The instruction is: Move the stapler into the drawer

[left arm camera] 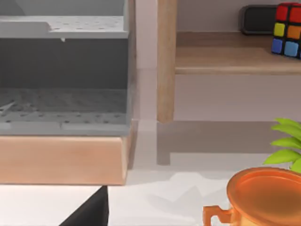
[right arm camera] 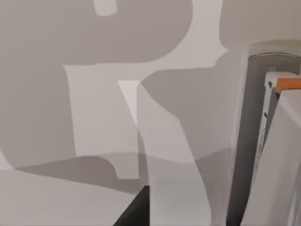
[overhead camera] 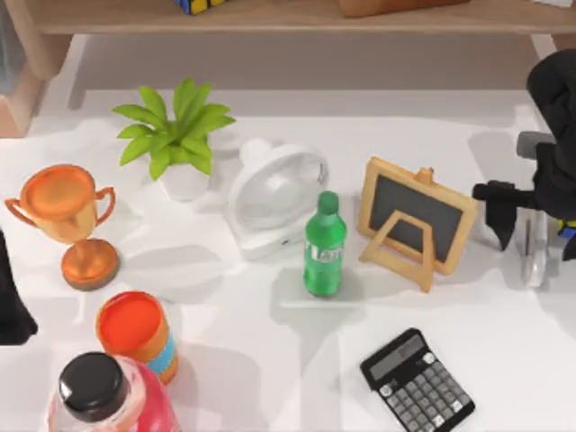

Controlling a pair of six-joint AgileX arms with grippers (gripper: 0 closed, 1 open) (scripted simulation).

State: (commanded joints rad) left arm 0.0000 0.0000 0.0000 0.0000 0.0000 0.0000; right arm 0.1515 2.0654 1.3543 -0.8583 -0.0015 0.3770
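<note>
One relation to settle first: stapler [overhead camera: 537,256] at the far right edge of the counter [overhead camera: 270,360], between the right claw's two fingers, one on each side of it. Lies lengthwise front to back in the top view, so roughly in line with the way the claw points. Touching or merely close: cannot tell. Open or closed on that claw: cannot tell either.

Clearly nearer the right arm. Left claw [overhead camera: 11,306] parked at the opposite edge of the counter, beside the orange trophy [overhead camera: 63,202], state likewise impossible to tell. Faces the drawer [left arm camera: 61,160], which stands pulled open, grey inside behind a pale wooden front, well apart from the stapler, with the whole cluttered counter between.

Looks slim and pale grey-white, rounded at the near end, far narrower than the calculator [overhead camera: 418,382]. Probably the same thing close up in the right wrist view: a long pale body with a grey edge and a small orange piece.

Probably calls for a grip across the narrow width.
</note>
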